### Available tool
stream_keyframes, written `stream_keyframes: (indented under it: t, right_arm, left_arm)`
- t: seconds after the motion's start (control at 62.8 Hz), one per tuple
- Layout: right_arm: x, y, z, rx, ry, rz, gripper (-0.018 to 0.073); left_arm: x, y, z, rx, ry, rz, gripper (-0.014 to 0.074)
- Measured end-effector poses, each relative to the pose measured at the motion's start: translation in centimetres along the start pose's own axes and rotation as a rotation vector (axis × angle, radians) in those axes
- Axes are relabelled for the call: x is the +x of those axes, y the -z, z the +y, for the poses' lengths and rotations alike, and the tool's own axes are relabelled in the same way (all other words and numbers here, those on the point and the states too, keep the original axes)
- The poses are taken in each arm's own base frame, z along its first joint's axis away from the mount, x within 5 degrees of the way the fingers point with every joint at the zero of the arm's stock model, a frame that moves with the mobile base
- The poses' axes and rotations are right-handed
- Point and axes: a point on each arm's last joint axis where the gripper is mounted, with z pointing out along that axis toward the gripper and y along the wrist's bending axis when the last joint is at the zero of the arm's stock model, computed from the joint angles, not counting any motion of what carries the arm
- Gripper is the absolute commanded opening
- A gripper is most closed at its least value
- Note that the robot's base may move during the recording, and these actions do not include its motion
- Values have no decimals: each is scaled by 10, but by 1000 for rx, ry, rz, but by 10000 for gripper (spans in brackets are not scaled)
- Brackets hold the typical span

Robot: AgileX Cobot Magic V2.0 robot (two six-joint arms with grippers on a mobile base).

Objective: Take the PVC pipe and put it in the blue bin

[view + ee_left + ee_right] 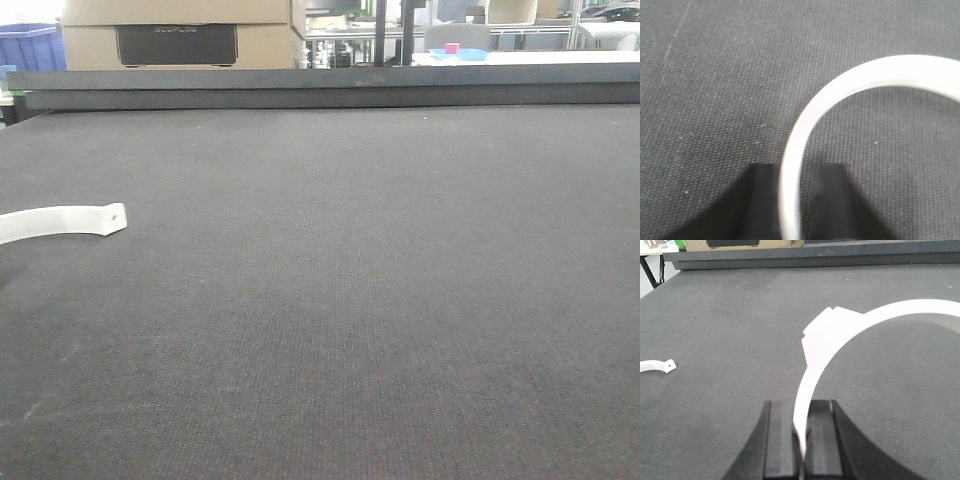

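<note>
PVC pipe (pixel 817 340): a white curved strip whose lower end rises out of my right gripper (pixel 801 407), lower centre of the right wrist view.
Right fingers (pixel 782 440): closed on that end with no gap showing. I judge the hold firm enough to carry.
Left fingers (pixel 760 200): my left gripper (pixel 796 172) straddles a second white curve (pixel 840 86) low over the mat (pixel 715 75). Slim dark gaps show on either side, so I read them as parted, not yet pinching.
Why so: a thin band offers only its two faces, so the fingers take it across its thickness.
Front view only: blue bin (pixel 28 48) at upper left, well apart. Neither gripper shows.
Front and right wrist: a loose strap (pixel 60 220) lies at the left edge. I cannot tell whether it is the left gripper's curve.
</note>
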Motion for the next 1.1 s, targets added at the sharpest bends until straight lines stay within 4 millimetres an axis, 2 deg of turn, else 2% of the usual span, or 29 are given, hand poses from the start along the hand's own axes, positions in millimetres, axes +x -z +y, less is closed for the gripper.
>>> stream_keyframes:
  t: [0.08,0.796,0.908,1.099]
  right_arm:
    - [0,0,0,0,0,0,-168]
    - [-1,0,0,1,0,-8,-168]
    - [-1,0,0,1,0,-8,-168]
    - [-1,0,0,2,0,-10,-168]
  left_arm:
    - [0,0,0,0,-16,5,-112]
    - [0,-8,0,-2,-33,2,-111]
    - [-2,1,0,1,-33,-6,-111]
    - [-17,33,-2,17,-33,-118,-111]
